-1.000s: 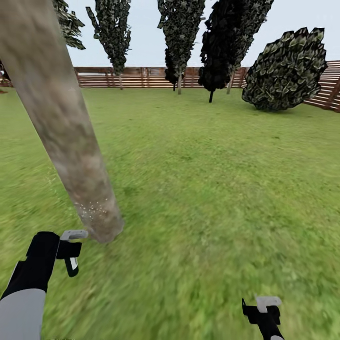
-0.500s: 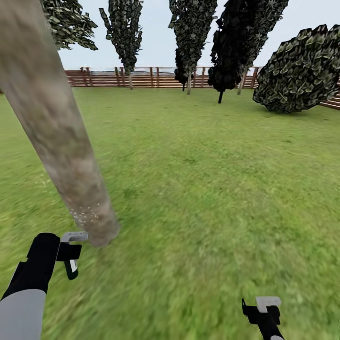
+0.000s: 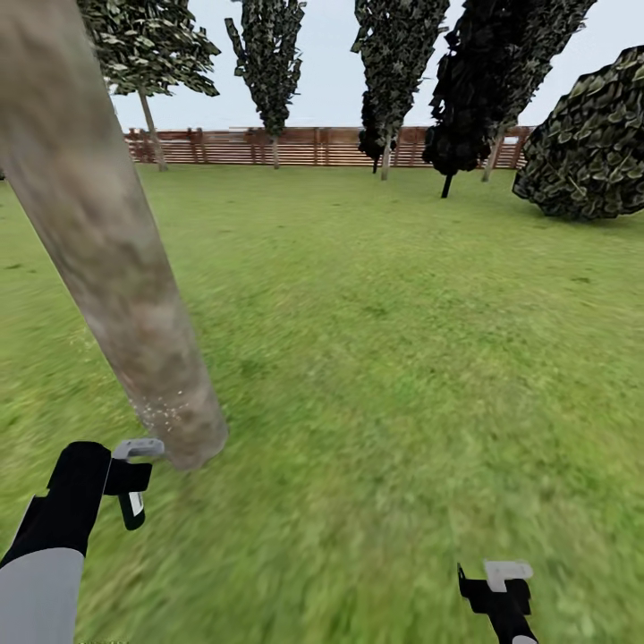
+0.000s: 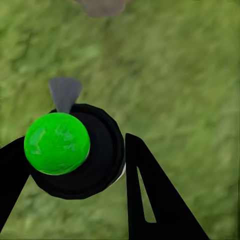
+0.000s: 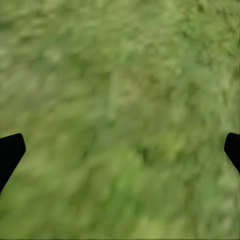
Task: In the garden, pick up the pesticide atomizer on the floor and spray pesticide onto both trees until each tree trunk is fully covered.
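1. Left wrist view: pesticide atomizer (image 4: 75, 152) sits between the 2 black fingers (image 4: 155, 200) of the left gripper (image 4: 70, 170), which pinch it on both sides. Seen from the top it's a round black body w/ a glossy bright-green ball cap and a grey wedge-shaped nozzle pointing at the base of the tree trunk (image 4: 102, 6), near but not touching.
2. Head view: left gripper (image 3: 132, 478) is low at the left w/ the atomizer (image 3: 136, 447) in it, grey nozzle just beside the foot of the trunk (image 3: 107, 241).
3. Trunk: 1 thick smooth column, pale grey-beige w/ darker blotches, standing in the grass floor (image 3: 402, 358). Fine white specks of pesticide (image 3: 161, 410) dot a small patch near its base; rest of the trunk looks bare.
4. Right gripper (image 3: 499, 590) is low at the right over bare grass, well apart from trunk and atomizer. Right wrist view: 2 black fingertips (image 5: 11, 152) at opposite edges, spread wide, nothing between them.
5. Count: 1 atomizer, 1 near trunk, 2 grippers.
6. Far side of the lawn: brown horizontal-slat wooden fence (image 3: 313, 146), a row of approx. 4-5 dark ragged-leaved trees (image 3: 268, 63) in front of it, 1 big rounded dark bush (image 3: 586, 148) at the right.
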